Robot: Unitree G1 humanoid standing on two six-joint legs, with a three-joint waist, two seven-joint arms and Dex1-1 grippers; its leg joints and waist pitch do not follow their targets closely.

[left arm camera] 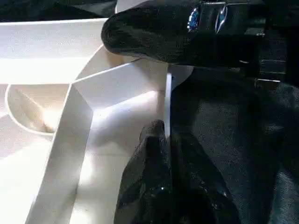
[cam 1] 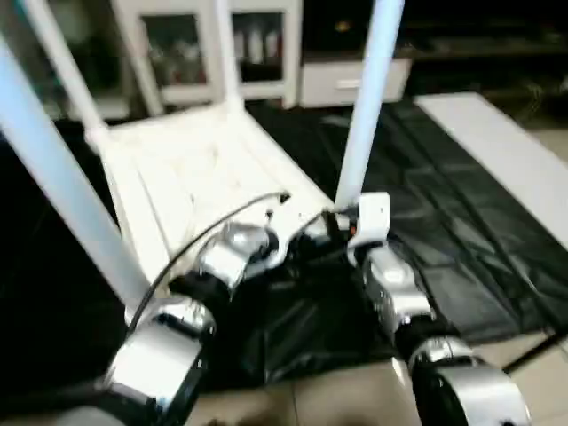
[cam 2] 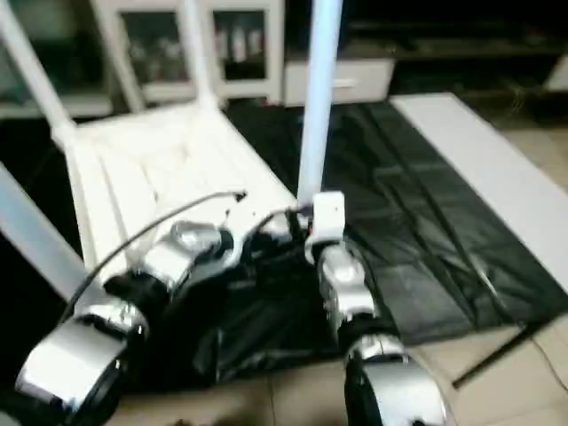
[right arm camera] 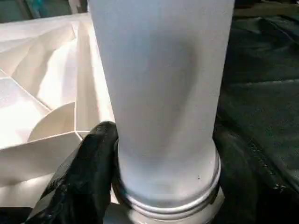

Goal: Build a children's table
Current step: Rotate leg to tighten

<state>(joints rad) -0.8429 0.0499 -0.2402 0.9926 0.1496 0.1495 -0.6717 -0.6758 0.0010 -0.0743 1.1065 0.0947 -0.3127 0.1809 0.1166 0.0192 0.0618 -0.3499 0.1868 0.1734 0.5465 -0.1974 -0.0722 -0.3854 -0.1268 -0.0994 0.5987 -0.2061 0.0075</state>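
Note:
The children's table top (cam 1: 186, 169) lies upside down on the black-draped worktable, ribs facing up. Several white legs stand upright in its corner sockets. The near right leg (cam 1: 366, 106) rises straight up from its corner. My right gripper (cam 1: 342, 224) is closed around that leg's base, and one black finger (right arm camera: 93, 158) presses against the leg (right arm camera: 163, 93) just above the socket collar (right arm camera: 168, 205); the other finger is hidden behind the leg. My left gripper (left arm camera: 166, 135) is shut on the thin rim (left arm camera: 167, 98) of the table top, right beside that corner.
A flat white board (cam 1: 506, 151) lies on the black cloth (cam 1: 426, 195) at the right. White cabinets (cam 1: 213, 44) stand behind the worktable. The near left leg (cam 1: 53, 177) slants across the left of the view. Tiled floor (cam 1: 337, 399) shows below the worktable's front edge.

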